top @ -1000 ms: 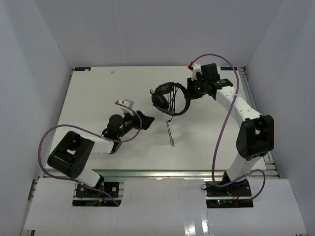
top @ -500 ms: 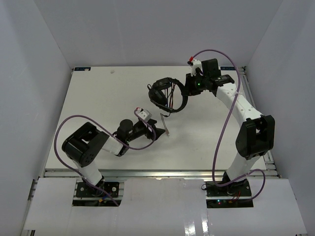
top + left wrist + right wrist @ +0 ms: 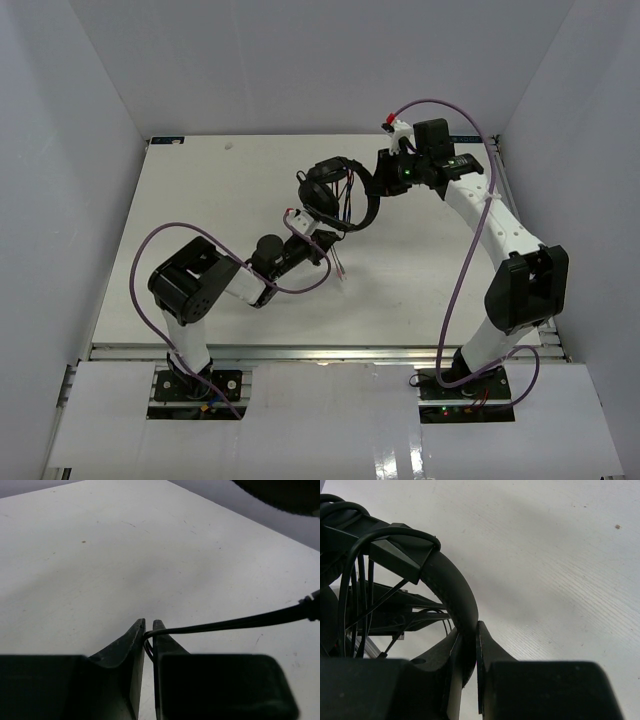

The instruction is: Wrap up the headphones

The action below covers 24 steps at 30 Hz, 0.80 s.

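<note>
Seen from above, the left hand has moved slightly to the right over the last second. It now sits at the loose cord trailing below the headphones, which are toward the far middle with the right hand at their right edge. The cord's free end hangs just below and to the right of the left hand. In the left wrist view, the left hand has drawn its tips nearly together and pinches the cord, which runs off to the right. The dark blur in the top right corner is probably an earcup, cut off by the frame. With the tail now gripped, the next turn of winding looks ready to start. In the right wrist view, the right hand is clamped on the headband. Several cord strands already cross the headphones at left, but the earcups are mostly out of frame.
</note>
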Each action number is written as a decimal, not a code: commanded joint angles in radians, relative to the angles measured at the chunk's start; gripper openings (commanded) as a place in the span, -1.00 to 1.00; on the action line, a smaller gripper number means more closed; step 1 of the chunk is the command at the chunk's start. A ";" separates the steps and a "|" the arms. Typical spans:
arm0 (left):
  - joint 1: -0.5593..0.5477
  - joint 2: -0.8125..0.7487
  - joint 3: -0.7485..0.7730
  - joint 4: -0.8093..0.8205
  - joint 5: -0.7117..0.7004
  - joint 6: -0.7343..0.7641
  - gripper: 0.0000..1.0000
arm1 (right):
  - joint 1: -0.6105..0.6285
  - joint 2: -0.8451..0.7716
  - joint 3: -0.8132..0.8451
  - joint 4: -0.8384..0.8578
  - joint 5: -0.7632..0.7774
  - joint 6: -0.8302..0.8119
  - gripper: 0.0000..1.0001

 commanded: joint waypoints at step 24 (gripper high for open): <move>0.258 0.190 0.195 0.071 0.290 -0.198 -0.57 | 0.006 -0.153 -0.126 -0.047 -0.104 -0.223 -0.85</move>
